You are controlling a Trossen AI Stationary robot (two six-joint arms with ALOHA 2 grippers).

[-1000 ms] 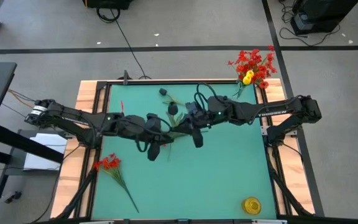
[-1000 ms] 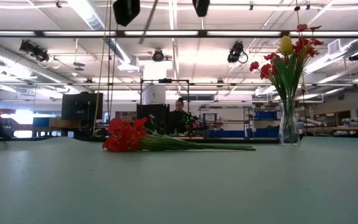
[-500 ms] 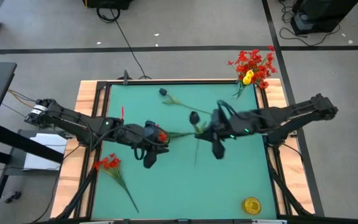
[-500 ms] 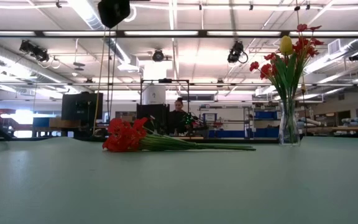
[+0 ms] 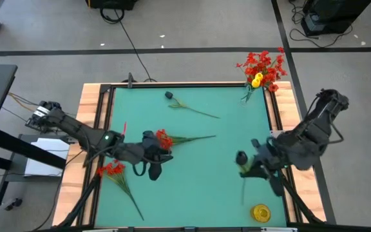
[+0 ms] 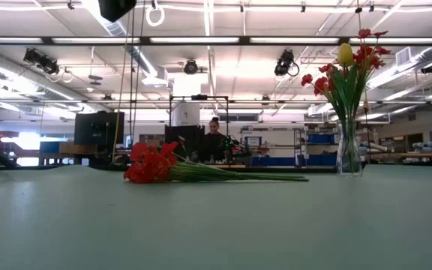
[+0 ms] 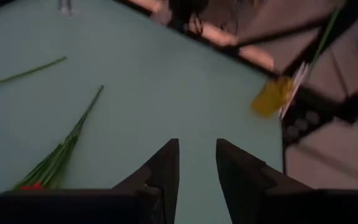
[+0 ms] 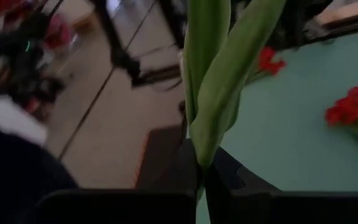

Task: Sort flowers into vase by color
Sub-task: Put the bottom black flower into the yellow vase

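1. Yellow vase [image 5: 261, 212] sits at the near edge; we see the dark flower [image 5: 242, 158] just beyond it, stem pointing down toward the vase.
2. Right gripper [image 5: 257, 166] is clamped on that stem, so the right arm is nearest.
3. Left gripper [image 5: 153, 169] is mid-table, fingers [image 7: 166, 167] a bit apart, holding nothing.
4. Red flowers [image 5: 111, 169] lie beside it.
5. Far corner: clear vase [image 6: 349, 147] w/ red blooms.

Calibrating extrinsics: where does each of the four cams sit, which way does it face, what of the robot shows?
High: overhead, straight down on the table; both arms show.
Low: table height, level across to the vase; an arm part at the top.
Left wrist: past the open left gripper over the mat.
Right wrist: right gripper shut on a dark-headed flower.
High and low share the red bunch.
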